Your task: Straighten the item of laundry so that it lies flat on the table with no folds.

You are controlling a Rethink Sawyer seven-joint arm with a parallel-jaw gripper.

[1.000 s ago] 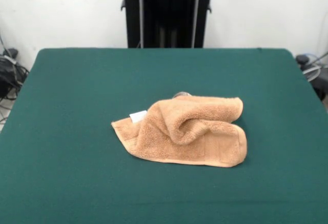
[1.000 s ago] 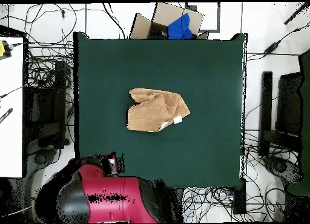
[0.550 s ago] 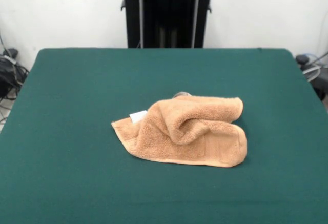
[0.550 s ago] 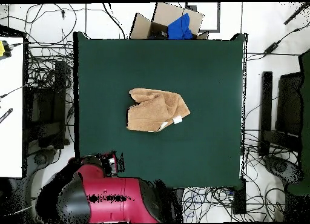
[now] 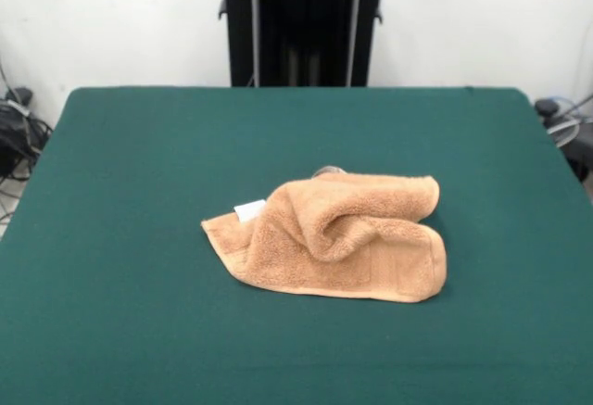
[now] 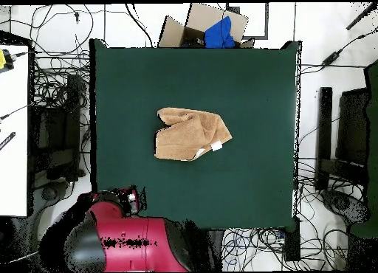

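Observation:
The item of laundry [image 5: 334,238] is an orange-tan terry towel lying crumpled near the middle of the table [image 5: 139,145], with its upper layer folded and bunched over the lower one. A small white tag [image 5: 249,210] sticks out at its left edge. From above, the towel [image 6: 190,134] sits slightly left of the centre of the green table [image 6: 251,85], and its tag [image 6: 217,146] points to the lower right. The red and black arm [image 6: 122,240] is drawn back off the table's bottom left corner. Its gripper [image 6: 131,199] is well clear of the towel and holds nothing that I can see.
A cardboard box [image 6: 193,25] holding something blue [image 6: 220,32] stands beyond the table's top edge in the overhead view. Cables lie on the floor all round. A white surface [image 6: 13,137] is at the left, and dark equipment [image 6: 347,137] at the right.
In the overhead view the folded arm has shifted slightly to the left. The towel has not moved.

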